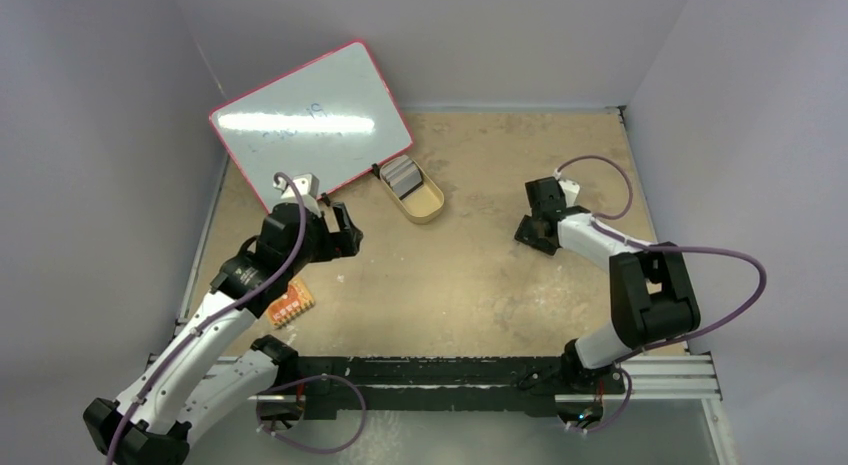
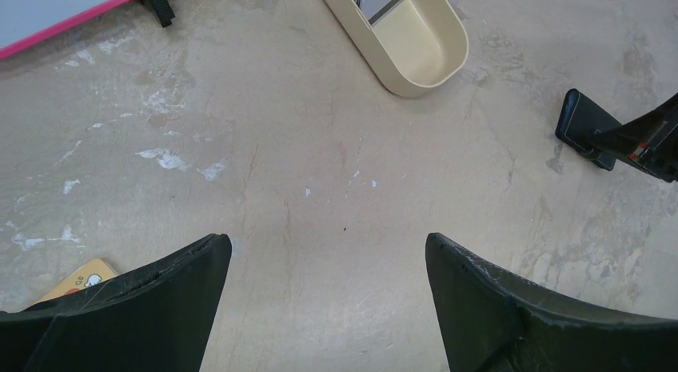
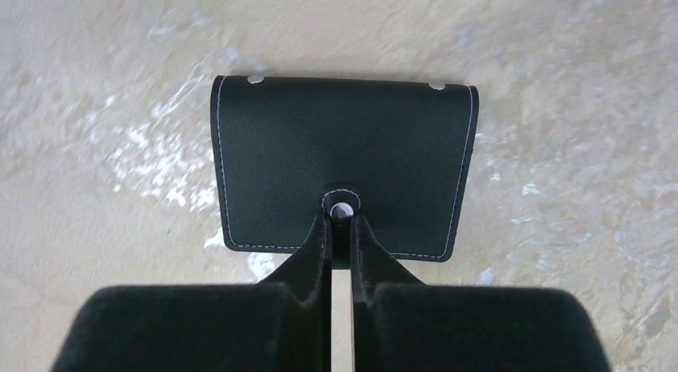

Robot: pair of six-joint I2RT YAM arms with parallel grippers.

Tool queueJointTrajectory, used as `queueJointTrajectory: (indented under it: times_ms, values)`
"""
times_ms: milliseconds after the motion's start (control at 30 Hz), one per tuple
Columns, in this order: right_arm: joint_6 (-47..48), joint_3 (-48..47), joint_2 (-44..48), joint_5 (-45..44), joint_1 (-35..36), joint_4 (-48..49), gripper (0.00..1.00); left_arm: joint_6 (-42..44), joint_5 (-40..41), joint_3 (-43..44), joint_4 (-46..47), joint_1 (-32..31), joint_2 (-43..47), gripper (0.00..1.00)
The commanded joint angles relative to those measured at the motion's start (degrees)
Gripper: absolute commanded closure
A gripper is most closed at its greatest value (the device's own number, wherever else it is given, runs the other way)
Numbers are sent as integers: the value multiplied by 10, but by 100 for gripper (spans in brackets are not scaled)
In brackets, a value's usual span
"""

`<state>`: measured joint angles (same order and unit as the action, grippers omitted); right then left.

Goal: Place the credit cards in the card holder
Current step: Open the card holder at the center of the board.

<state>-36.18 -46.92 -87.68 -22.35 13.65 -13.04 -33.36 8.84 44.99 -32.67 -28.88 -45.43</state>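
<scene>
OK, right gripper point(image 3: 340, 220) was pinched nearly closed, tips either side of the snap tab at the near edge of the card holder point(image 3: 344, 148). It read as a grip on the tab, w/ only a sliver btwn the fingers. Card holder was folded shut, black w/ pale stitching, lying flat on the table point(image 1: 480, 275), right of centre. Left gripper point(image 2: 328, 248) was spread wide, hovering over bare tabletop on the left side, well apart from the holder. Credit cards point(image 1: 402, 175) sat as a grey/pale stack in the far end of a tan oval tray point(image 1: 428, 210), far-centre of the table, apart from both grippers. Tray was just beside the lower corner of a pink-framed whiteboard point(image 1: 310, 120) propped at far left. Small orange board point(image 1: 291, 305) lay on the table near-left, partly under the left arm.
</scene>
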Motion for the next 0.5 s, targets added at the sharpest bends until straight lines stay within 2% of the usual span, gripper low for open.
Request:
queueJointTrajectory:
  times_ms: [0,133,233,367,467]
  values:
    - [70,-29,20,27,45,5,100,-3,30,7,7,4,14,9]
    - [103,-45,21,43,121,-2,100,-19,42,11,0,4,17,14]
    - [116,-44,35,75,172,15,100,-54,15,29,-11,4,6,17]
    - [152,-33,68,162,232,82,100,-124,-22,49,-21,4,-10,24]
    - [182,-22,100,200,277,139,100,-181,-74,33,20,4,-4,26]
